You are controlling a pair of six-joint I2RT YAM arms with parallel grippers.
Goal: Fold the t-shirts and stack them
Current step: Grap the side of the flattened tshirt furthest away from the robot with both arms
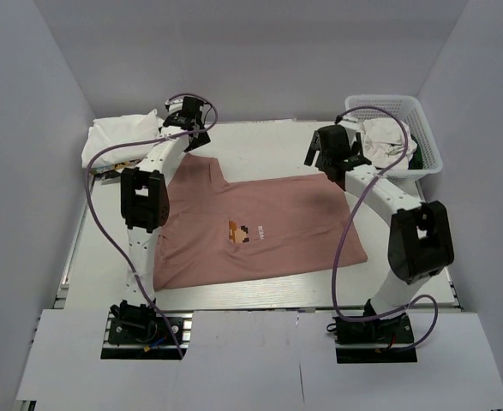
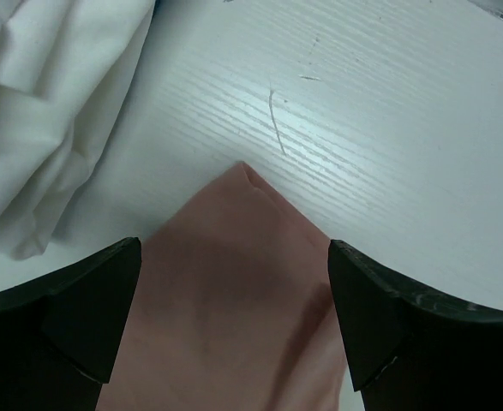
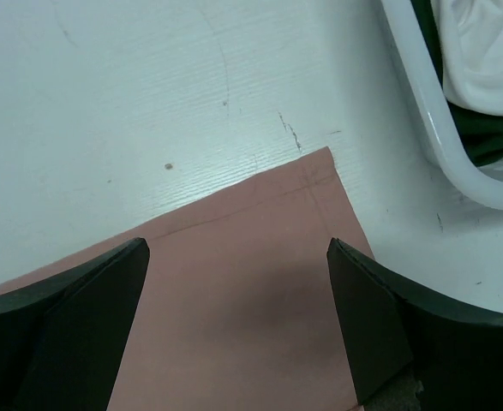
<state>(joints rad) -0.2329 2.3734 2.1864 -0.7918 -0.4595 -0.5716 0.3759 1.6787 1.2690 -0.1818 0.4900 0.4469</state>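
A dusty-pink t-shirt (image 1: 260,227) with a small pixel-figure print lies spread flat across the table. My left gripper (image 1: 187,137) is open above its far left corner, which shows as a pink point (image 2: 234,282) between the black fingers (image 2: 88,308). My right gripper (image 1: 328,163) is open above the shirt's far right hemmed corner (image 3: 260,282). Neither gripper holds cloth. A plain white t-shirt (image 1: 118,137) lies bunched at the far left, also in the left wrist view (image 2: 45,111).
A white plastic mesh basket (image 1: 427,141) stands at the far right with white cloth (image 1: 388,137) and something dark inside; its rim (image 3: 440,128) is just right of my right gripper. Grey walls enclose the table.
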